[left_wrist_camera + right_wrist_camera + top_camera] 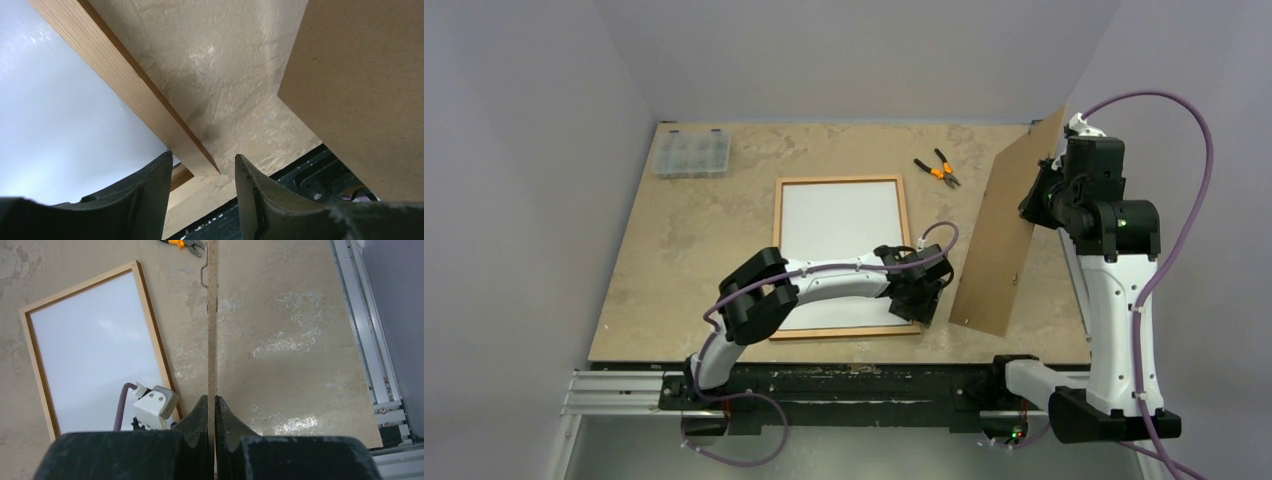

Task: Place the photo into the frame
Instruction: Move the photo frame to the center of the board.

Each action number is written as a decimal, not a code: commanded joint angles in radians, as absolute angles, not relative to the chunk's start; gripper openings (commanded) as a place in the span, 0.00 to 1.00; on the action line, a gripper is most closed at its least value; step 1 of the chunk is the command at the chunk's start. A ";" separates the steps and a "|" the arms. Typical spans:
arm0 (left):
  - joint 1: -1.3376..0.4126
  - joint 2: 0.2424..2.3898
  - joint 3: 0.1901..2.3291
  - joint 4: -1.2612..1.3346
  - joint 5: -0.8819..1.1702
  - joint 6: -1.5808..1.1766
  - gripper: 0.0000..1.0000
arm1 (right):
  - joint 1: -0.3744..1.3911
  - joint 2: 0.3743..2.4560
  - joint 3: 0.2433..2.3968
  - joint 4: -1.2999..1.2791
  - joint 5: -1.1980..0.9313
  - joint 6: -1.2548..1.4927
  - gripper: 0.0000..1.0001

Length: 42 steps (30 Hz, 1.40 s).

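The frame (842, 180) of light wood lies flat on the table. A white sheet fills it, which looks like the photo (839, 235) lying white back up. My left gripper (921, 300) is low over the frame's near right corner. In the left wrist view its open jaws (203, 157) stand either side of that corner of the frame (140, 90), beside the photo (65, 115), holding nothing. My right gripper (1039, 195) is raised at the right, shut (211, 399) on the edge of the brown backing panel (212, 315), which hangs tilted (1004, 235).
Orange-handled pliers (937, 170) lie to the right of the frame's far right corner. A clear parts box (691, 153) sits at the back left. The backing panel's lower corner (365, 90) hangs close to the right of my left gripper. A metal rail (624, 385) runs along the near edge.
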<state>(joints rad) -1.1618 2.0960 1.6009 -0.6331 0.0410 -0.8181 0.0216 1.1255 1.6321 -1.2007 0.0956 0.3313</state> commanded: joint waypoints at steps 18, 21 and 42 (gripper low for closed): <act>-1.247 2.029 1.595 -0.647 0.105 -0.810 0.43 | 0.025 1.104 1.621 -1.113 0.076 0.328 0.00; -1.245 2.007 1.585 -0.629 0.109 -0.813 0.50 | 0.025 1.102 1.615 -1.109 0.051 0.328 0.00; -0.914 1.475 1.184 -0.412 0.218 -0.828 0.64 | 0.024 1.169 1.815 -1.174 -0.269 0.359 0.00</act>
<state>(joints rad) -0.9745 1.5578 1.2469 -0.4458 0.1822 -0.8310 0.0216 1.1687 1.7279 -1.2133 -0.1257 0.3386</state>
